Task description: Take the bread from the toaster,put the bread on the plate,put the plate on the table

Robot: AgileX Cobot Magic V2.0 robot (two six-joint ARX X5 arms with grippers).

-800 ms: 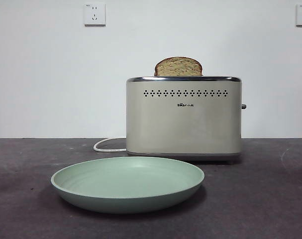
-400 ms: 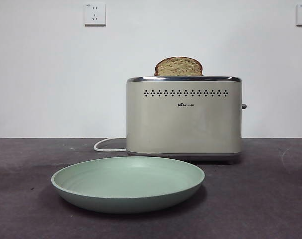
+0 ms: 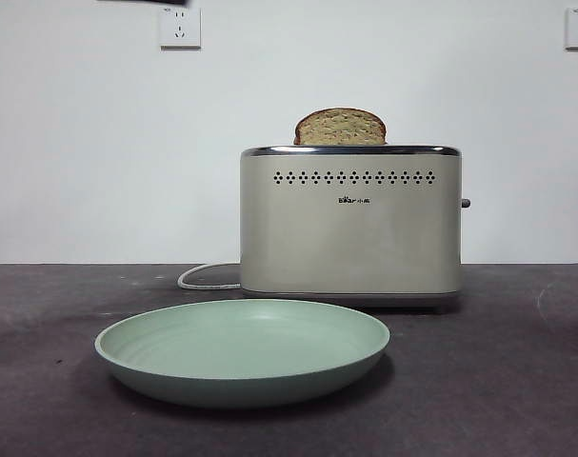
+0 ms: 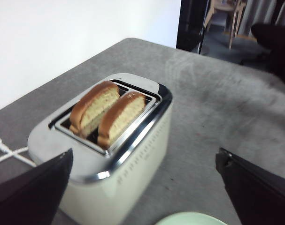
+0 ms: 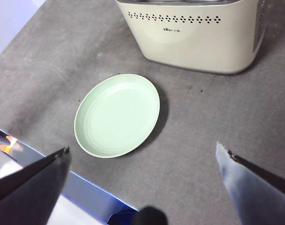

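Both hands, the left hand point(image 4: 142, 187) and right hand point(image 5: 142, 180), are hovering open and empty while the bread point(image 4: 93, 108), light, soft and crumbly, is standing in the toaster point(image 4: 133, 159), best pinched gently by its domed crust.

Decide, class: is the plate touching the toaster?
Apart. The right wrist view shows bare table between the plate and the toaster.

The bread point(image 4: 91, 109) stands upright in the cream toaster point(image 3: 350, 224); the empty mint-green plate point(image 3: 242, 351) lies just before it on the dark grey table point(image 3: 517, 381).
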